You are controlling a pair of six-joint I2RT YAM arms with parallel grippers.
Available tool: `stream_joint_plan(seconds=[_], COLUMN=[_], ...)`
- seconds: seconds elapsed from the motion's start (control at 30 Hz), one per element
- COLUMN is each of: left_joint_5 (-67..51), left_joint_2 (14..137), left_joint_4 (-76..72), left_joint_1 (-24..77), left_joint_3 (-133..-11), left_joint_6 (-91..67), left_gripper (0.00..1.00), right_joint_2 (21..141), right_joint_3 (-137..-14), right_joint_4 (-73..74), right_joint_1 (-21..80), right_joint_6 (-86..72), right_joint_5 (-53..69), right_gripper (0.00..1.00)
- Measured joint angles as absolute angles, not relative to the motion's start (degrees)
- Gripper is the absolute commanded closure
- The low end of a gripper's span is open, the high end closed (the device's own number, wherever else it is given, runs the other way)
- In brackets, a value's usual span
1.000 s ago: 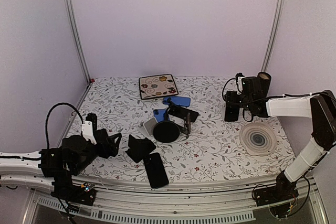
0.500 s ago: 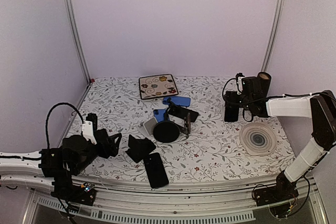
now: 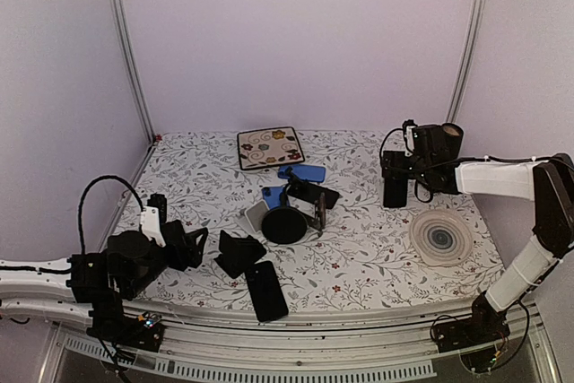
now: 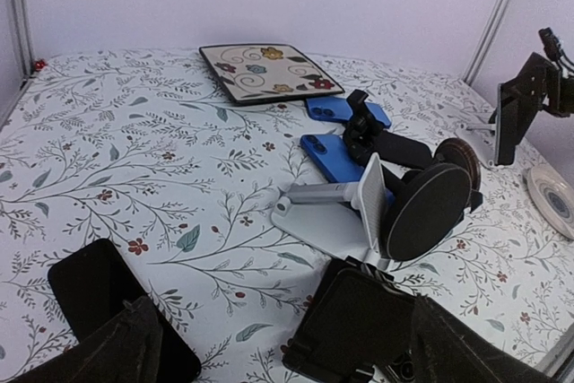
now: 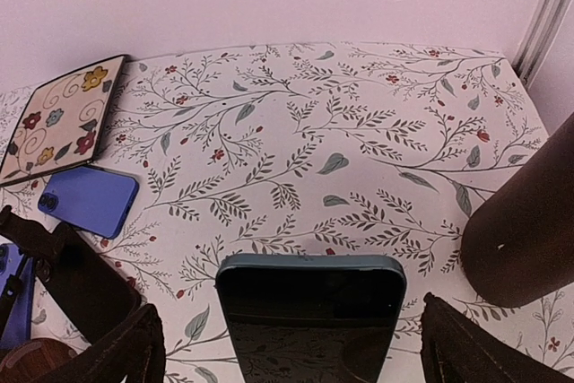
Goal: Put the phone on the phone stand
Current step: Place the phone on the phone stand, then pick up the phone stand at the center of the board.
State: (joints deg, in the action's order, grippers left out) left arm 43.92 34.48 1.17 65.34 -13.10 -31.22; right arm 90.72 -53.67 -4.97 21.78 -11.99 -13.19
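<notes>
Right claw (image 3: pixel 393 168) is sitting slightly higher above the counter (image 3: pixel 377 257) than a second ago, its fingers now spreading wide to either side of the upright phone (image 5: pixel 309 316) without touching it.
Right wrist view is showing that phone's dark screen and blue rim head-on. Left wrist view is showing it edge-on at far right, standing clear of the central clutter. What is propping it is not showing clearly in any view. Left claw (image 4: pixel 282 338) is resting wide open and gripping nothing at the near left corner. Count: blue phones (image 3: pixel 301 172), two, lying flat; black phone (image 3: pixel 266 291), one, lying flat at the near edge; square floral plate (image 3: pixel 270 148), one; round plate (image 3: pixel 440 238), one, showing whole only from above.
</notes>
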Motion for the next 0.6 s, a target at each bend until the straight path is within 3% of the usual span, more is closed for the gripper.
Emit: stream_joint_plan(seconds=[0.6], left_joint_5=[42.02], left_joint_2=[36.71], left_joint_4=[1.02], left_joint_1=[65.21], left_joint_3=[-13.23], left_joint_6=[-31.29], left_gripper=[0.03], right_joint_2=[79.00], right_joint_3=[-55.88], right_joint_4=[5.45], right_joint_1=[21.98], right_joint_6=[-15.46], right_joint_5=[-2.48], right_gripper=[0.01])
